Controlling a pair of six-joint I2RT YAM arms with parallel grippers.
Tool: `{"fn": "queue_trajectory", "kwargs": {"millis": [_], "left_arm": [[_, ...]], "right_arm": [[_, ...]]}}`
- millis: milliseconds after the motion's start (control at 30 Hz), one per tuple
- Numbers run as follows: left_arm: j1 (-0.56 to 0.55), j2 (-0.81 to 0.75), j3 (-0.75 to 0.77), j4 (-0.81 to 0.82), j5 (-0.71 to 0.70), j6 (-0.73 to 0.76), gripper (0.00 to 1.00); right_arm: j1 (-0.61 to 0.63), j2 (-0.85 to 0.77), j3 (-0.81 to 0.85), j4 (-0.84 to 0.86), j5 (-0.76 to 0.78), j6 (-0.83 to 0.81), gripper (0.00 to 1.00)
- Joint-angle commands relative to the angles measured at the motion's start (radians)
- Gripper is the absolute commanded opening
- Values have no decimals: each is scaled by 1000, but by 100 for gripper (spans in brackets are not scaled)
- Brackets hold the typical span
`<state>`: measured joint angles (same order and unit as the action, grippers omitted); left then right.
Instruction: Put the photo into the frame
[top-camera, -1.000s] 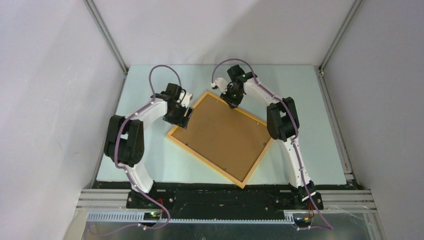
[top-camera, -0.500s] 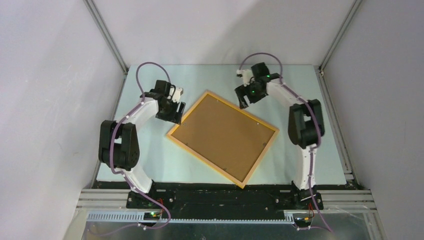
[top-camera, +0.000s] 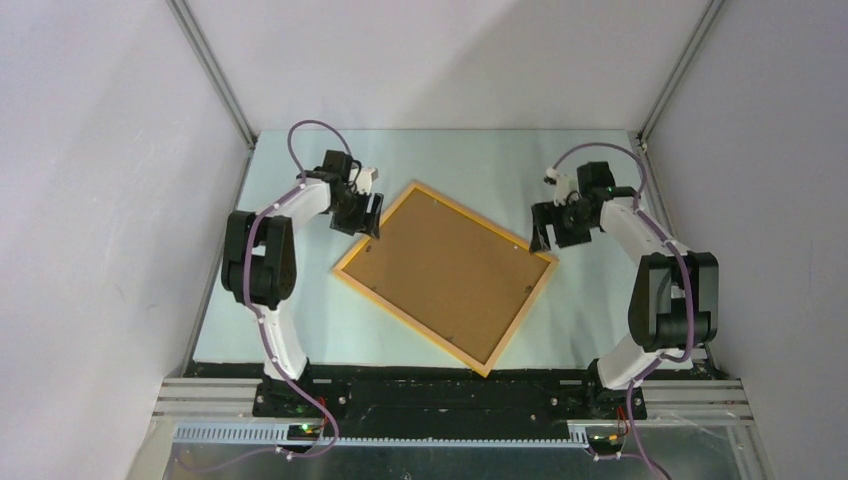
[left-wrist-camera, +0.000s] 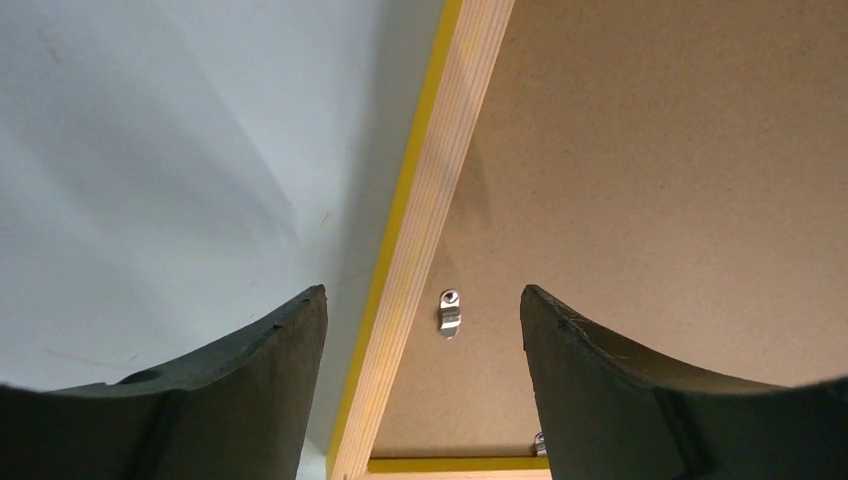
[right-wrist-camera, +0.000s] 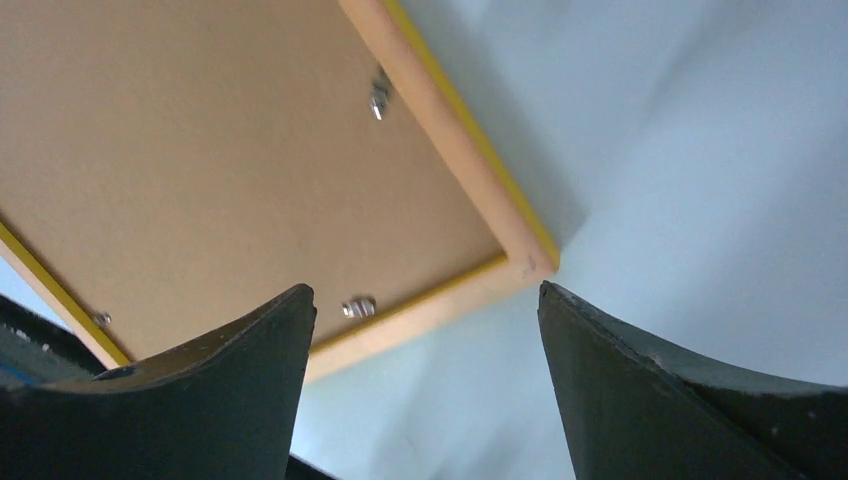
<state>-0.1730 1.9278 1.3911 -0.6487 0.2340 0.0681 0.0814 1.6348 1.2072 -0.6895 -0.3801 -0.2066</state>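
frame (top-camera: 411, 322) lay backing board (top-camera: 445, 275) up; left gripper (top-camera: 367, 227) hung open over its edge, right gripper (top-camera: 545, 243) open by its corner.

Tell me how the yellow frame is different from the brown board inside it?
The frame is a thin strip of yellow-orange wood going round the outside; the board is a wide, plain brown sheet filling the middle. The frame shows wood grain; the board looks smooth. Metal clips sit on the board, at the frame's inner edge. Both are rectangles lying flat on the table, turned at the same slant.
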Motion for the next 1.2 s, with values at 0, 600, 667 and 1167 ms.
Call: {"fn": "queue_trajectory", "kwargs": {"millis": [0, 600, 667, 1167], "left_arm": [[4, 28, 50, 13, 93, -38, 75], [3, 7, -91, 25, 206, 3, 74], [3, -9, -125, 25, 230, 23, 73], [-6, -157, -337, 14, 322, 152, 72]], "right_arm": [[-31, -77, -112, -42, -53, -40, 84], [-57, 120, -106, -37, -60, -34, 82], [-57, 140, -89, -34, -71, -26, 82], [-55, 379, 325, -62, -123, 22, 81]]}}
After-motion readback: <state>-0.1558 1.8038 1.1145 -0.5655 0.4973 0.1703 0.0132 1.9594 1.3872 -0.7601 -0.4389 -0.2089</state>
